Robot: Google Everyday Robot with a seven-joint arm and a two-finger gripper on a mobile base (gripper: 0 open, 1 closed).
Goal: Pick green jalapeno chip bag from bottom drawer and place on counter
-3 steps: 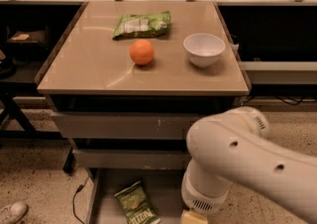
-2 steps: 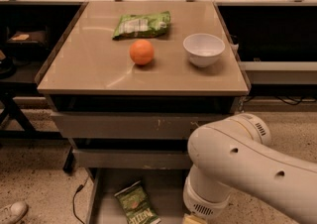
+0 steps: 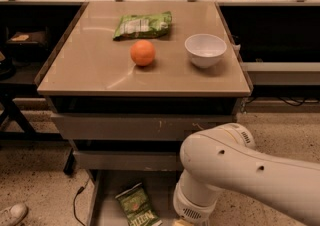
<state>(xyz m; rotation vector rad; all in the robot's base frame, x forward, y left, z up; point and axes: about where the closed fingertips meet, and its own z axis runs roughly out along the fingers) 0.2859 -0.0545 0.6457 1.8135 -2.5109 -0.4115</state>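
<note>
The green jalapeno chip bag [image 3: 137,206], dark green with white lettering, lies flat on the floor of the open bottom drawer [image 3: 93,201], left of centre. My white arm [image 3: 235,175] reaches down over the drawer's right half, just right of the bag. The gripper is below the frame's lower edge and hidden by the arm's wrist. The tan counter [image 3: 95,67] tops the drawer cabinet.
On the counter lie a paler green bag [image 3: 143,25] at the back, an orange [image 3: 143,52] in the middle and a white bowl [image 3: 205,50] to the right. The two upper drawers [image 3: 125,127] are shut. A cable [image 3: 77,197] and a shoe [image 3: 12,214] are on the floor at left.
My arm has sunk slightly lower over the drawer's right side. The bag and the things on the counter have not moved.
</note>
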